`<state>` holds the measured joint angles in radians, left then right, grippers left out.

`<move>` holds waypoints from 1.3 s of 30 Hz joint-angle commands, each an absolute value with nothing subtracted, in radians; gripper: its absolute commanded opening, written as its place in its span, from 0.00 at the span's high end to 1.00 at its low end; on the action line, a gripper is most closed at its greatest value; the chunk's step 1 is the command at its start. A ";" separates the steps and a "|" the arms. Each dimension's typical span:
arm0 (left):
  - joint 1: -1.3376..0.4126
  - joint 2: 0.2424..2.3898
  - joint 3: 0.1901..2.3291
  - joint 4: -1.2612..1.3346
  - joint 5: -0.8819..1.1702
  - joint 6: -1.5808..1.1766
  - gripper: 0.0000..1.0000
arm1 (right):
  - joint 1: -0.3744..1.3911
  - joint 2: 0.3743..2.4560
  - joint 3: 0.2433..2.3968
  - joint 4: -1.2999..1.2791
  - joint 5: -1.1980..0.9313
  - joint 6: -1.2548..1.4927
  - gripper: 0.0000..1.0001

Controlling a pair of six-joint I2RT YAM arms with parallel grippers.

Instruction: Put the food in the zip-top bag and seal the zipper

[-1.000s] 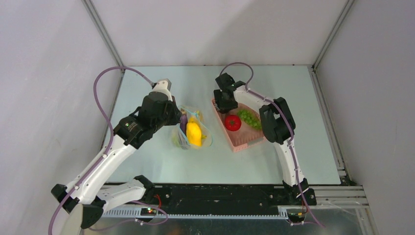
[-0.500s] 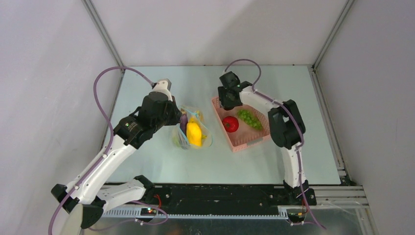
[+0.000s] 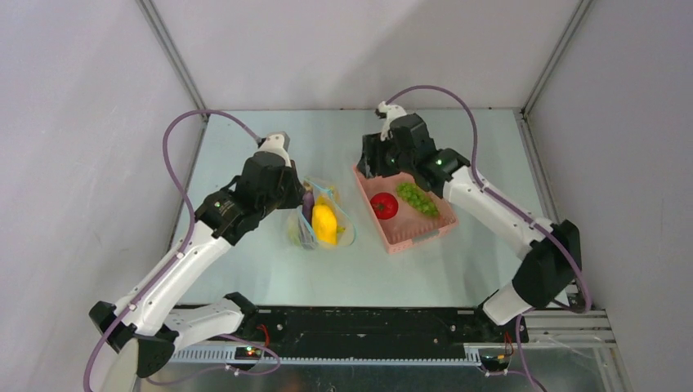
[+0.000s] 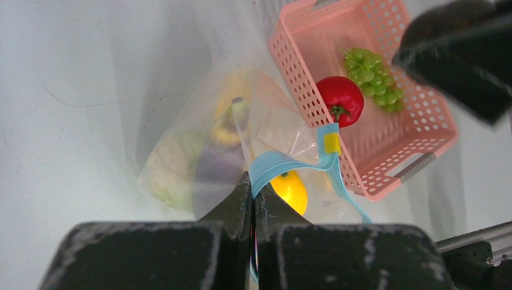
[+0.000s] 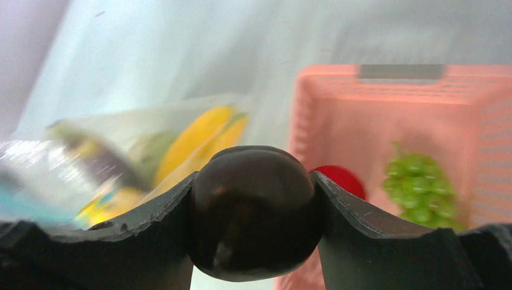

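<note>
1. the right wrist view is blurred. the right gripper (image 5: 253, 199) fills its lower part, and the dark round piece (image 5: 253, 232) clamped between the fingers hides most of the red round fruit (image 5: 341, 179) in the pink basket (image 5: 386, 96).
2. left of the basket in that view, the zip-top bag (image 5: 121, 136) is a smear. a banana (image 5: 199, 142) can be read inside it, and the rest is hard to make out.
3. from above, the right gripper's fingers show over the basket's far left corner. the dark piece does not show there.
4. in the left wrist view a blurred black shape covers one corner of the basket.
5. the bag's plastic hazes what is inside: a yellow piece (image 4: 291, 191), a purple piece (image 4: 218, 164) and a pale green cabbage (image 4: 172, 166).
6. the left gripper (image 4: 252, 181) is pinched tight on the light blue zipper (image 4: 281, 162), which curls in an open loop. the bag sits on the surface (image 3: 343, 282) left of the basket, apart from it.
7. green grapes (image 4: 369, 78) lie in the basket beside the red fruit.
8. the left arm is bent at the elbow, its wrist on the bag's side away from the basket. the right arm stretches long, elbow past the basket's right side, forearm slanting to the basket's far end.
</note>
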<state>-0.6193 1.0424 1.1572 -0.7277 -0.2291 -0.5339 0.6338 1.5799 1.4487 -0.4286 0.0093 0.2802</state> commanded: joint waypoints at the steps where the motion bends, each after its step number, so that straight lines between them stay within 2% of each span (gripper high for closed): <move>1: -0.613 1.041 1.171 -0.686 -0.227 -0.549 0.99 | 0.746 1.474 1.414 -0.361 -0.163 0.232 0.61; 10: -0.612 1.081 1.181 -0.702 -0.232 -0.549 0.99 | 0.944 1.395 1.406 -0.348 -0.218 0.214 0.58; 22: -0.613 1.076 1.180 -0.700 -0.223 -0.552 0.99 | 0.990 1.488 1.416 -0.361 -0.138 0.289 0.52; 30: -0.612 1.068 1.180 -0.700 -0.228 -0.551 0.99 | 1.017 1.600 1.506 -0.474 -0.008 0.301 0.39; 34: -0.612 1.065 1.180 -0.699 -0.230 -0.550 0.99 | 1.034 1.643 1.559 -0.524 0.089 0.299 0.25; 39: -0.612 1.066 1.181 -0.702 -0.233 -0.549 0.99 | 1.052 1.658 1.593 -0.550 0.122 0.290 0.18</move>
